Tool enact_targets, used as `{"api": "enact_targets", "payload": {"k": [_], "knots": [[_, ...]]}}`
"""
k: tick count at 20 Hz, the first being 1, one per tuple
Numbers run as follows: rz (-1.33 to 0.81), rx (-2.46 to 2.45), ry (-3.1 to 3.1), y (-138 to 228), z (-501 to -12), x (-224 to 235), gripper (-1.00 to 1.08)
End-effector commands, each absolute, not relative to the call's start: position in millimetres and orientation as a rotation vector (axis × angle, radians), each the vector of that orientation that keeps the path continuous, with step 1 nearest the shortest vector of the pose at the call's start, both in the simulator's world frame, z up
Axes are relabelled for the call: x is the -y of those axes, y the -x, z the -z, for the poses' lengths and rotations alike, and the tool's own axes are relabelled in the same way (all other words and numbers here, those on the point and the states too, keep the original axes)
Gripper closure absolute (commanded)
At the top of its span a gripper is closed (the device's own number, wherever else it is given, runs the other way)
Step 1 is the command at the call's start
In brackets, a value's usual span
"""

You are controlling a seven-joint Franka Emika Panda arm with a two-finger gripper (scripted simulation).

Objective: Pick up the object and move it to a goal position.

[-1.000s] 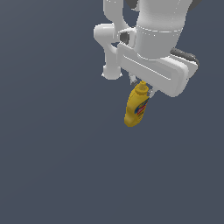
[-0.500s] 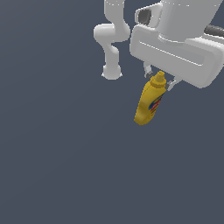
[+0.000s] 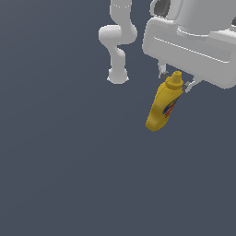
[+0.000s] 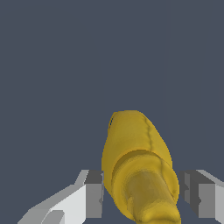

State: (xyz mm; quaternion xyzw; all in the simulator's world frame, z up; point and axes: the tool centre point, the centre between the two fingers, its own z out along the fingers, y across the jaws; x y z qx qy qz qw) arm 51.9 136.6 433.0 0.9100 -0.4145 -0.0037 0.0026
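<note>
A white robot arm (image 3: 117,44) fills the upper part of the exterior view, its broad wrist block at upper right. Below it, right of centre, the gripper (image 3: 175,82) has its fingers (image 4: 94,194) clamped on the neck of a yellow bottle (image 3: 163,105), one on each side. The bottle hangs cap up, base tilted toward the lower left, red-and-blue label showing, against a plain grey floor (image 3: 69,175).

Through my feeds: a flat, dark slate-grey surface (image 3: 64,175) fills the bkgd in both ext. and wrist views. Uniform colour, no markings, edges or seams I can make out. Nothing else non-task shows on it from where I'm operating.
</note>
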Motion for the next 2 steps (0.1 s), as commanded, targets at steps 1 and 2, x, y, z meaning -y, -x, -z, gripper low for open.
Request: {"api": "enact_targets", "payload": {"k": [1, 2], "knots": [[0.000, 1.303, -2.859, -52.8, -439.2, -137.1, 1.08], [0.000, 1.303, -2.859, -52.8, -439.2, -137.0, 1.08]]}}
